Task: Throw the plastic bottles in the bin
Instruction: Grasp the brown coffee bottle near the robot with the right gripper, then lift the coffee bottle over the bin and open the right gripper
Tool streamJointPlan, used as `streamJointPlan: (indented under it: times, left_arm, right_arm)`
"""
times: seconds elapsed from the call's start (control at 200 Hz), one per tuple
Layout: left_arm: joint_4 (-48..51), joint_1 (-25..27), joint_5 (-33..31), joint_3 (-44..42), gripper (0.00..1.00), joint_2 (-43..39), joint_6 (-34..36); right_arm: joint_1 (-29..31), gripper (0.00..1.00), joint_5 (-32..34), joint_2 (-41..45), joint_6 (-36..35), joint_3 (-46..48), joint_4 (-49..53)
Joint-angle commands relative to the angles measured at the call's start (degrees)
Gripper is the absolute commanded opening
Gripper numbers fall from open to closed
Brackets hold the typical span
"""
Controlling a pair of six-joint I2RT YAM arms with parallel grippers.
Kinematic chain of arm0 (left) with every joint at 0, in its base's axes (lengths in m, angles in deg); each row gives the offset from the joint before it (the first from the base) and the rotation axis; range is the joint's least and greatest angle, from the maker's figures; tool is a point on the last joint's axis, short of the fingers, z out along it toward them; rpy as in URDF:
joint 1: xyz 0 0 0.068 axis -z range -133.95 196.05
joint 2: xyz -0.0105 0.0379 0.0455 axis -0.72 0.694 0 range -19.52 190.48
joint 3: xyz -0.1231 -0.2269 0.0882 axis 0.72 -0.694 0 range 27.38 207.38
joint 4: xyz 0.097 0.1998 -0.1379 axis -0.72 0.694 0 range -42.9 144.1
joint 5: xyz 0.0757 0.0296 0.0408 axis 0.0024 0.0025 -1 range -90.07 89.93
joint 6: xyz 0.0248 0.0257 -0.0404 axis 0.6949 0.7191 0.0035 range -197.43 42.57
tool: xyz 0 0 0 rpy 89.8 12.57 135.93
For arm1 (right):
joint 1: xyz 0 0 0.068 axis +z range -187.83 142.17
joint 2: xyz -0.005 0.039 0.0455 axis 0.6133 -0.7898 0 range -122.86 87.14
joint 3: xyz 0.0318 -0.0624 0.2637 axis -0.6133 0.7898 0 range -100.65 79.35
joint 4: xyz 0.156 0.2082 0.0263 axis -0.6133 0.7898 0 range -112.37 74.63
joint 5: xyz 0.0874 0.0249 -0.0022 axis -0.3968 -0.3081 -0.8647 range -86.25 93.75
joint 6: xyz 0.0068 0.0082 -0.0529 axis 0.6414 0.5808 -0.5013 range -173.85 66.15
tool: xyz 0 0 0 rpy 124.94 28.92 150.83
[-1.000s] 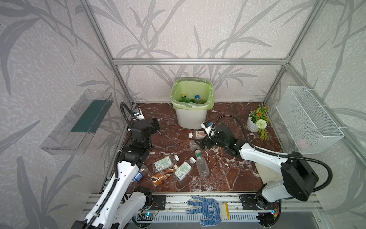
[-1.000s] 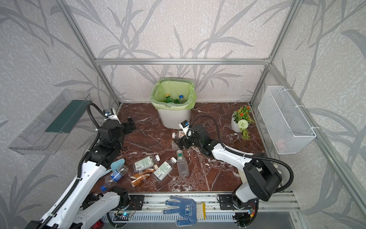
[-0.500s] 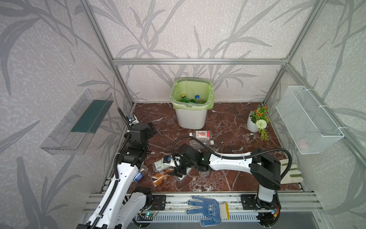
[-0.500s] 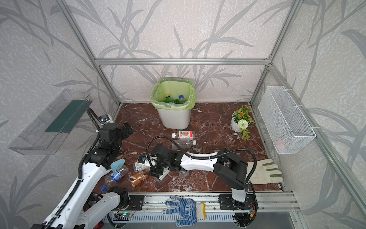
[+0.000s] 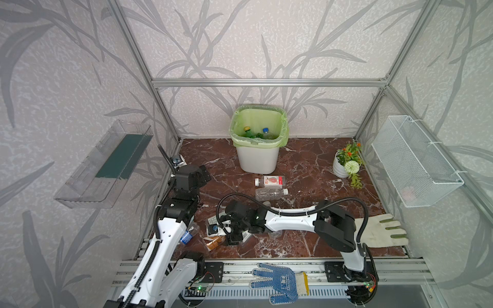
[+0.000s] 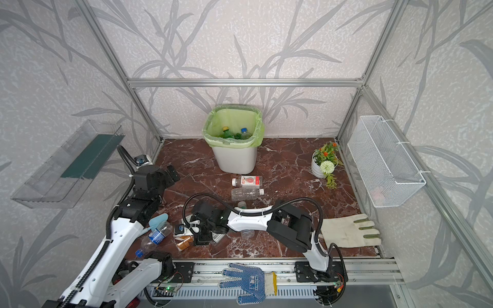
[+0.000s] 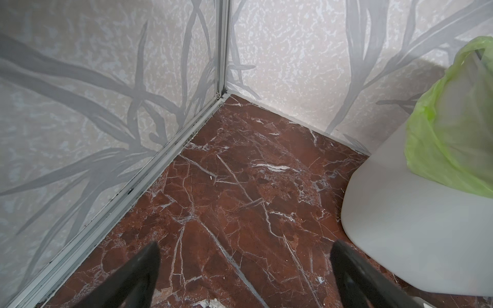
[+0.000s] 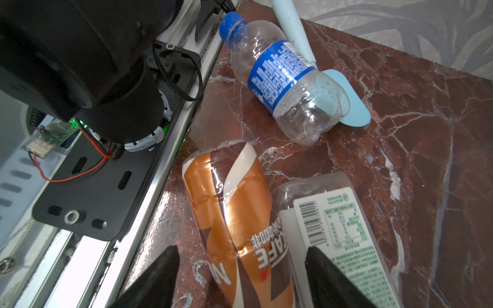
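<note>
Both top views look steeply down from high above the desk's (image 5: 306,165) six o'clock edge toward the bin (image 5: 257,160) at twelve o'clock. The left wrist view sits well above the table, facing the eleven o'clock corner and the bin's wall; the right wrist view hangs close over the brown-labelled bottle (image 8: 240,213) at seven o'clock.

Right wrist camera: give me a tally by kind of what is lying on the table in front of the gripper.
Bottles: 3 (blue-label bottle, orange-brown bottle, green-label bottle)
Spatulas: 1 (light blue spatula, partly under the blue-label bottle)
Total: 4
</note>
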Motion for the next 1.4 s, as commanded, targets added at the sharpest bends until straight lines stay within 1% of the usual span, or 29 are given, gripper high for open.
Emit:
streamJointPlan:
  times: [0.0, 0.165, 0.345, 0.56, 0.725, 0.945, 1.11, 1.245, 1.315, 1.395]
  left_arm:
    - [0.8, -0.6, 1.1, 0.1, 0.99, 0.5, -1.4]
    - [0.8, -0.7, 2.0, 0.1, 0.99, 1.1, -1.5]
    - [0.9, -0.7, 2.5, 0.1, 0.99, 1.6, -1.4]
    - [1.0, -0.8, 2.8, 0.3, 0.99, 1.8, -1.4]
    - [1.0, -1.0, 3.0, 0.3, 0.99, 1.7, -1.5]
    - [1.8, -1.1, 3.0, 0.8, 0.99, 1.7, -1.8]
    - [4.6, -1.3, 2.5, 1.7, 0.99, 2.7, -1.3]
    - [5.3, -1.4, 2.8, 1.0, 0.99, 3.6, -1.2]
    - [5.1, -1.4, 3.4, 0.5, 0.99, 3.9, -0.9]
    - [4.6, -1.5, 3.7, 0.0, 0.99, 4.1, 0.1]
  right_arm:
    - [1.1, 0.76, -0.5, -2.7, -2.5, -3.1, 2.4]
    - [1.6, 0.75, 0.5, -5.8, -3.9, -6.6, 4.5]
    - [2.0, 0.71, 1.2, -8.7, -5.1, -9.8, 6.7]
    - [2.1, 0.57, 2.0, -8.6, -5.5, -10.0, 6.6]
    - [2.0, 0.49, 2.6, -5.5, -4.5, -7.1, 3.6]
    - [2.0, 0.47, 2.5, 2.7, -2.6, -2.2, 0.0]
    - [1.0, 0.46, 4.0, 13.4, -1.3, 2.5, -1.3]
    - [-1.9, 0.46, 4.6, 23.3, 1.1, 3.7, -2.5]
    - [-3.9, 0.45, 6.6, 28.2, 1.5, 3.4, -3.2]
    - [-5.9, 0.46, 10.6, 33.2, 0.6, 2.7, -4.6]
